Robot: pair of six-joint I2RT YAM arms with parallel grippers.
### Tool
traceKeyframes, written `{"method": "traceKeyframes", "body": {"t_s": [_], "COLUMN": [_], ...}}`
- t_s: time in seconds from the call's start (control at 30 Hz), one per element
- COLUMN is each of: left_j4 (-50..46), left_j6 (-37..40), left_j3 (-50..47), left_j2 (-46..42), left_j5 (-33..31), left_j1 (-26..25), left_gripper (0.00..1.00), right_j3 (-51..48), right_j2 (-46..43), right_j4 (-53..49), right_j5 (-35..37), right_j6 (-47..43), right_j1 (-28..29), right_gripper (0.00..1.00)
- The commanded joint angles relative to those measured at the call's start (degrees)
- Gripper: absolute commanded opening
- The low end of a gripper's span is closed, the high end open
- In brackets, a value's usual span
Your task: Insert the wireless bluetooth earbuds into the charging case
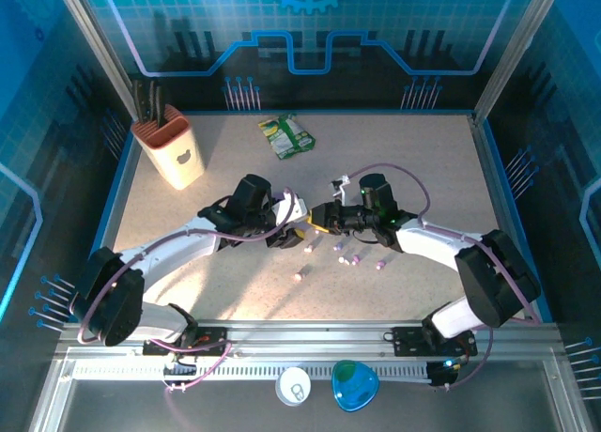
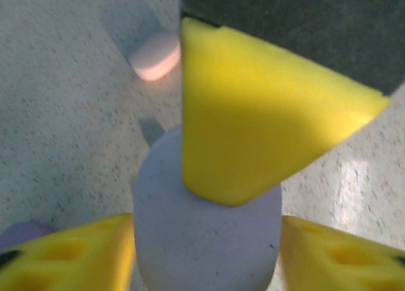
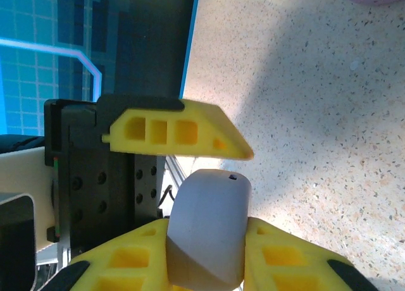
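Charging case (image 3: 212,221) held at centre of the speckled table (image 1: 441,169); small coloured tablets loose.

Nearest me, a white round case (image 1: 294,386) and a blue pebble-shaped case (image 1: 355,385) sit at the near edge, in front of the arm bases. Beyond them, small coloured tablets lie scattered on the table, outside any case. Just past them, the right gripper (image 3: 205,256) is clamped on the lavender charging case. The left gripper (image 2: 207,247) flanks the same case, and its jaws are opening. Farthest stand a knife block (image 1: 174,150) and a green packet (image 1: 286,136), its print too small to read.
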Motion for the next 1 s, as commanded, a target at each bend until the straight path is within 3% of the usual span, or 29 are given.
{"method": "traceKeyframes", "body": {"t_s": [0.0, 0.17, 0.33, 0.5, 0.6, 0.73, 0.97], "left_j4": [12.1, 28.6, 54.3, 54.3, 62.4, 63.6, 76.9], "left_j6": [-5.3, -16.6, -30.1, -33.3, -34.8, -34.3, -37.7], "left_j3": [-4.9, -11.2, -17.3, -11.7, -12.1, -9.6, -8.7], "left_j2": [-3.9, -7.7, -5.4, -2.6, -0.8, 0.7, 5.9], "left_j5": [1.7, 3.1, 5.4, 11.3, 12.1, 17.3, 21.9], "left_j1": [-0.3, 0.3, 1.4, 1.1, 1.1, 1.0, 1.0], "left_gripper": [0.83, 0.85, 0.96, 0.96, 0.96, 0.95, 0.89], "right_j3": [-1.3, -4.6, -7.6, -8.5, -10.8, -12.9, -14.5], "right_j2": [-4.5, -11.5, -18.7, -22.4, -22.5, -21.3, -16.1], "right_j4": [1.6, 3.9, 5.6, 9.9, 20.4, 32.2, 52.4], "right_j5": [1.7, 3.0, 3.7, 0.8, -1.1, -1.9, -4.3], "right_j6": [0.7, 4.1, 8.9, 14.8, 22.2, 31.4, 43.4], "right_j1": [-1.5, -5.2, -8.2, -10.3, -11.4, -12.1, -12.3], "right_gripper": [0.17, 0.2, 0.21, 0.23, 0.23, 0.23, 0.2]}}
